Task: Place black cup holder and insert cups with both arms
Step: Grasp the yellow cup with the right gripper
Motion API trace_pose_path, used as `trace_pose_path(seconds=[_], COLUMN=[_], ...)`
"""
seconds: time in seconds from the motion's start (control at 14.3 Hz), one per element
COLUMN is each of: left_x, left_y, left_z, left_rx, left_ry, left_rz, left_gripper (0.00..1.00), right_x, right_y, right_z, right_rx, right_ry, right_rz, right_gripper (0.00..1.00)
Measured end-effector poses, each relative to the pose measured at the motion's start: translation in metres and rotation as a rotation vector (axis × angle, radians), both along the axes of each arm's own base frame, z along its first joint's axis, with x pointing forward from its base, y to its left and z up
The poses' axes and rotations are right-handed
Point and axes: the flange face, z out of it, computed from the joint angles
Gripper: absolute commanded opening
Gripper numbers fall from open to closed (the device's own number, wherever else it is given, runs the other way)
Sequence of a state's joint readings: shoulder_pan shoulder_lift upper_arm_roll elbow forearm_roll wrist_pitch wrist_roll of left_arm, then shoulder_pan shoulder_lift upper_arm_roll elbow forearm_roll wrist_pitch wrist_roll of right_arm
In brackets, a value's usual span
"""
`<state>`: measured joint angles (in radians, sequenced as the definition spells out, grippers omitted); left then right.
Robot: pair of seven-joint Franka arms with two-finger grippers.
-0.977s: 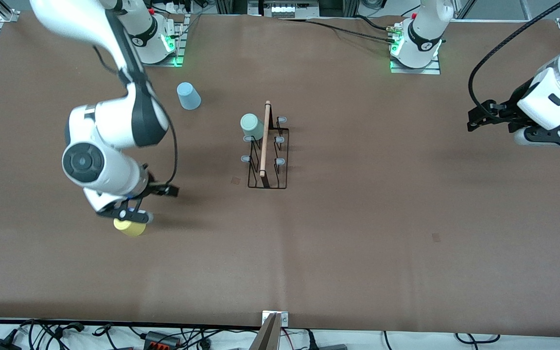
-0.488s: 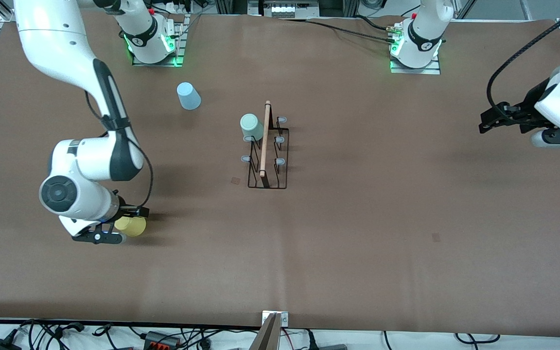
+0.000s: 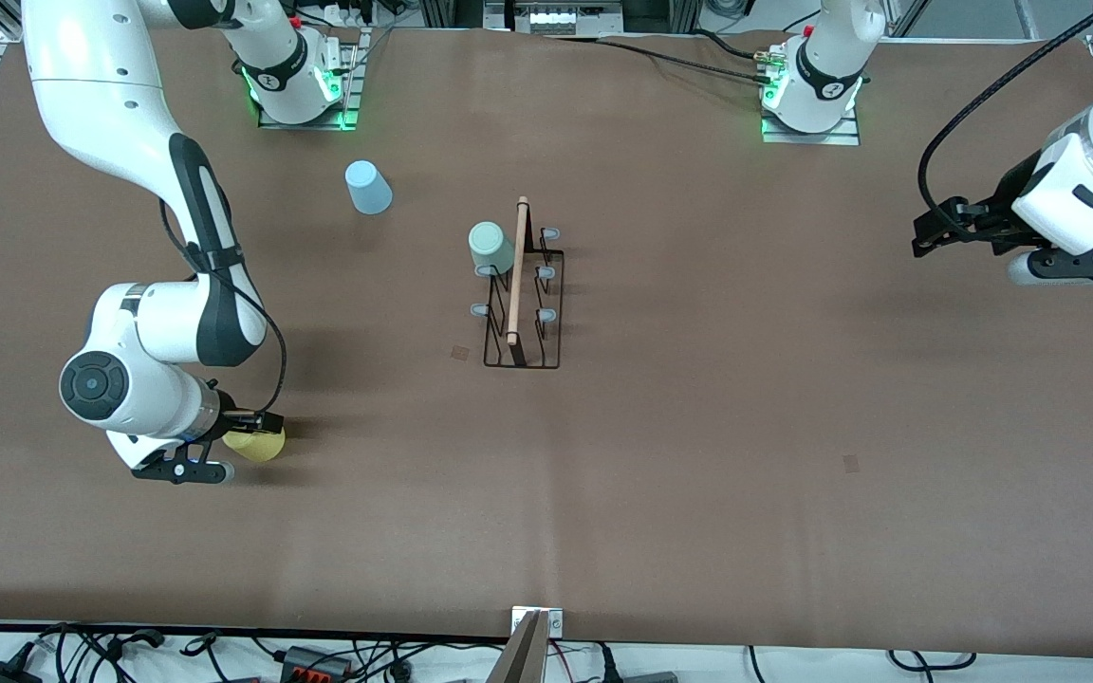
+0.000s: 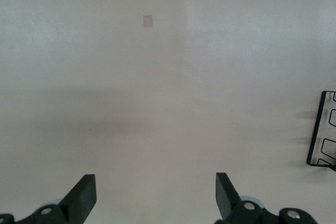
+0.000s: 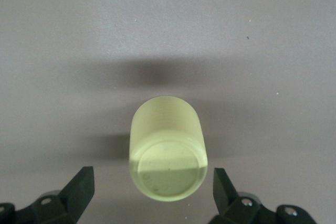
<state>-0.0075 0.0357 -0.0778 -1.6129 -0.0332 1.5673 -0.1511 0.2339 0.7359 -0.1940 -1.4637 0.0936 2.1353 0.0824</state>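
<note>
In the front view, the black cup holder (image 3: 522, 294) stood in the middle of the frame on the brown table (image 3: 698, 455), with wide bare table toward the lower edge. A mint green cup (image 3: 490, 247) sat on one of its pegs. The light blue cup (image 3: 368, 187) stood in the upper left part. The right gripper (image 3: 241, 432) was low at the yellow cup (image 3: 256, 445), lower left. The left gripper (image 3: 931, 232) hung over bare table at the frame's right edge. No writing could be read.

In the left wrist view, the left gripper (image 4: 155, 195) was spread wide with nothing in it. The holder's corner (image 4: 323, 129) showed at the frame's edge.

In the right wrist view, the right gripper's (image 5: 152, 190) fingers (image 5: 81, 187) stood wide apart on either side of the yellow cup (image 5: 167, 150), not touching it.
</note>
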Motion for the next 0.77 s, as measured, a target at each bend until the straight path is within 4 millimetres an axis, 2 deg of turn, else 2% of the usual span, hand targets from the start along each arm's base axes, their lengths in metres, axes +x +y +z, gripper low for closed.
trace_pose_path(seconds=[0.28, 0.77], left_x=[0.0, -0.001], left_y=[-0.002, -0.006], left_z=[0.0, 0.0], left_rx=[0.001, 0.001], left_ry=[0.001, 0.002], left_rz=[0.002, 0.007], left_gripper=[1.0, 1.0], right_x=[0.0, 0.003], right_y=[-0.014, -0.013], right_z=[-0.01, -0.019], right_rx=[0.001, 0.034], right_ry=[0.013, -0.008], right_rz=[-0.001, 0.019], right_gripper=[1.0, 1.0])
